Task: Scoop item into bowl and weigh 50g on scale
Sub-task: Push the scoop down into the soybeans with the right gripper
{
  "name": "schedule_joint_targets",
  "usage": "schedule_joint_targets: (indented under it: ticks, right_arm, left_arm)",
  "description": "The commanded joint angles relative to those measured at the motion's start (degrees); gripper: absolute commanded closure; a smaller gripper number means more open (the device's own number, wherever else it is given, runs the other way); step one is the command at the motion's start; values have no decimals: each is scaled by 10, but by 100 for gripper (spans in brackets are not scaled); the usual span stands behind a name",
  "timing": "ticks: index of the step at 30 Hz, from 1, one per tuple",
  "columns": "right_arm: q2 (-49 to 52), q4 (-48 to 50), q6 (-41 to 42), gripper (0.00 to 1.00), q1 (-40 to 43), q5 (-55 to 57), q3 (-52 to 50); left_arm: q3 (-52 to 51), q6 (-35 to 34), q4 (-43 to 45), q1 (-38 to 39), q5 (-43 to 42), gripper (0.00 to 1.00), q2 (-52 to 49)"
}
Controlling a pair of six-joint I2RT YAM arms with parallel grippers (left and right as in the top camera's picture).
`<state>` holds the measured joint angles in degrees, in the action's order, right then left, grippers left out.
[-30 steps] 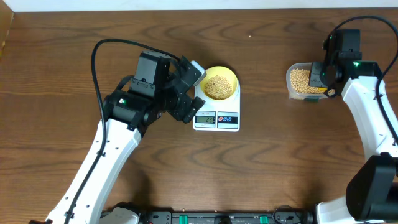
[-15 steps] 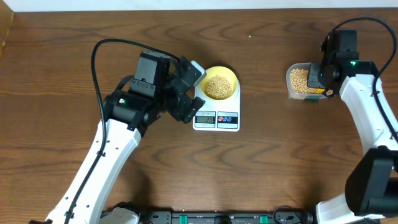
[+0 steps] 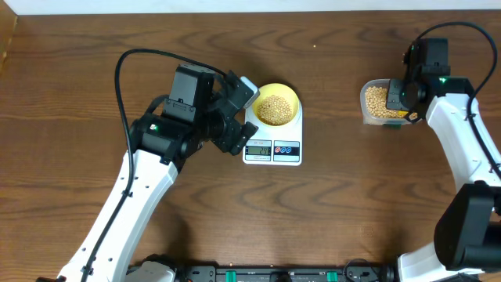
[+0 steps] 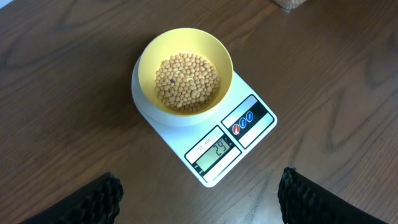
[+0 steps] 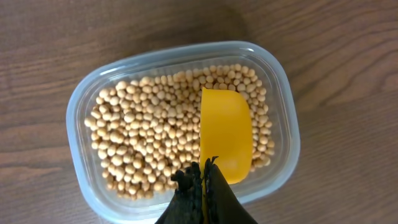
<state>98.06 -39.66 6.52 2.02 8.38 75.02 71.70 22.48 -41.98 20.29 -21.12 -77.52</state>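
Note:
The pale yellow bowl [image 3: 276, 105] [image 4: 185, 68] sits on the white scale [image 3: 273, 149] [image 4: 230, 140] and holds tan beans [image 4: 186, 81]. The display reads 29. My left gripper [image 4: 199, 202] is open and empty, hovering just left of the scale. My right gripper [image 5: 203, 177] is shut on the handle of a bright yellow scoop [image 5: 225, 132], held over the clear tub [image 3: 381, 103] [image 5: 180, 127] of beans. The scoop looks empty.
The clear tub stands at the far right of the brown wooden table [image 3: 352, 204], a hand's width right of the scale. The right arm [image 3: 462, 133] runs down the right edge. A pale wall strip [image 3: 235, 6] borders the far edge.
The right arm's wrist has shifted slightly over the tub. The left arm, bowl and scale have not moved.

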Motion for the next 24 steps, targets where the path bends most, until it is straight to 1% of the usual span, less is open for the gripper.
schedule_joint_targets:
  ticks: [1, 8, 24]
  right_arm:
    - [5, 21, -3, 99, 2, 2, -30]
    - [5, 37, -3, 99, 2, 2, -57]
    - [5, 90, -4, 99, 2, -17, -67]
  left_arm:
    - [-4, -5, 0, -3, -7, 18, 0]
    - [-4, -5, 0, -3, -7, 18, 0]
    - [-4, -5, 0, -3, -7, 18, 0]
